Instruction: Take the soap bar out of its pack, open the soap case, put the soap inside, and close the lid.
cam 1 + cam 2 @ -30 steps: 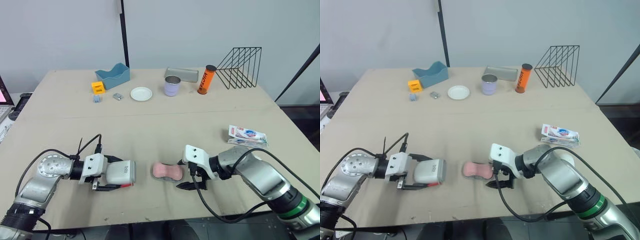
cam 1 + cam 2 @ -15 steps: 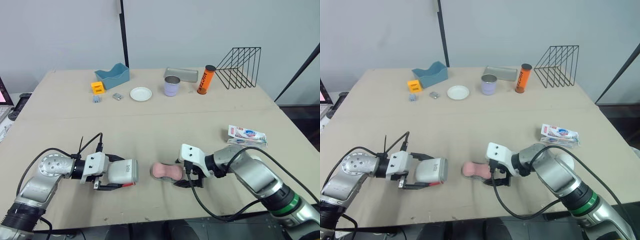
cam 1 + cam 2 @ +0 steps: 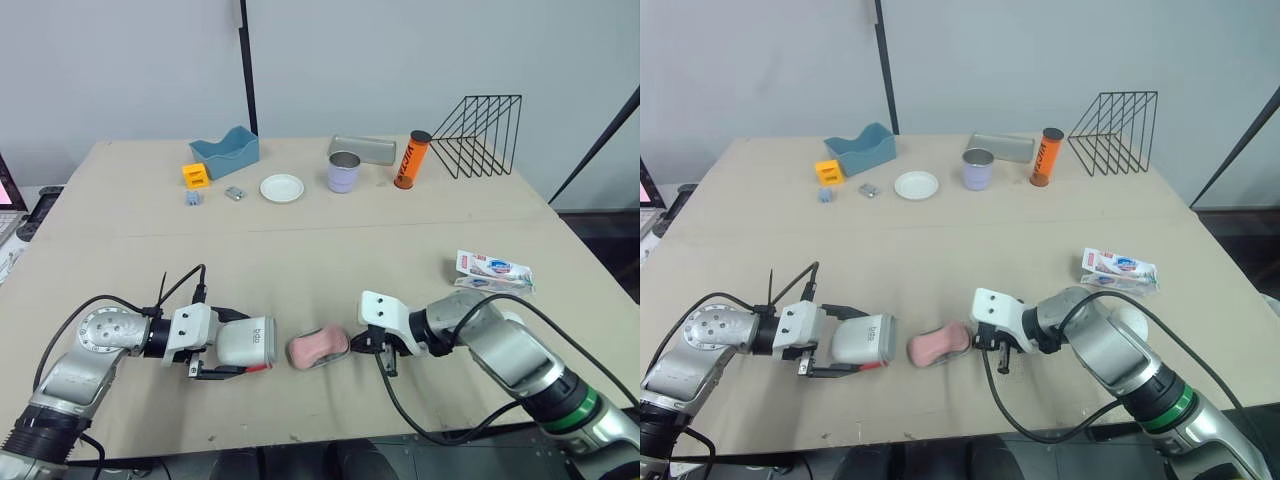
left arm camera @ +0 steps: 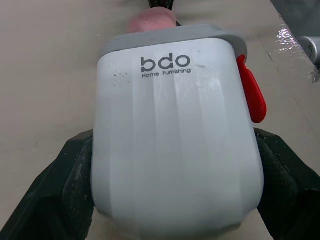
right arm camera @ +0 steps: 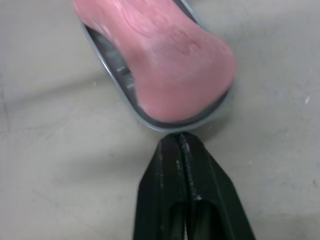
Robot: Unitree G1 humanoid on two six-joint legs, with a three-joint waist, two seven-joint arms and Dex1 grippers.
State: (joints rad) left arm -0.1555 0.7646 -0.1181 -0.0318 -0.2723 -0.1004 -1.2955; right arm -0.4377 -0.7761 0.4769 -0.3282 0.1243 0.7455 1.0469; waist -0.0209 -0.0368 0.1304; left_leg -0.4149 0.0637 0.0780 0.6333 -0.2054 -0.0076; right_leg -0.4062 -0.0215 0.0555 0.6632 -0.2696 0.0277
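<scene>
Right wrist view: the right tool (image 5: 181,142), pinched shut, was found touching the case base (image 5: 150,123) rim, with the soap bar (image 5: 157,55) seated inside. The lid (image 3: 252,342), clamped in the left tool (image 3: 232,346) at 9 o'clock, was judged due for fitting.

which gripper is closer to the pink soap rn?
Right. The right gripper, shut, is at the rim of the tray under the soap; the left gripper, holding the white case, sits farther off opposite.

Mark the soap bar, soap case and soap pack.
soap bar (image 5: 156,65), right wrist view, pink top.
soap case (image 4: 175,130), left wrist view, white shell.
soap pack (image 3: 494,270), left eye view, printed front.
</scene>
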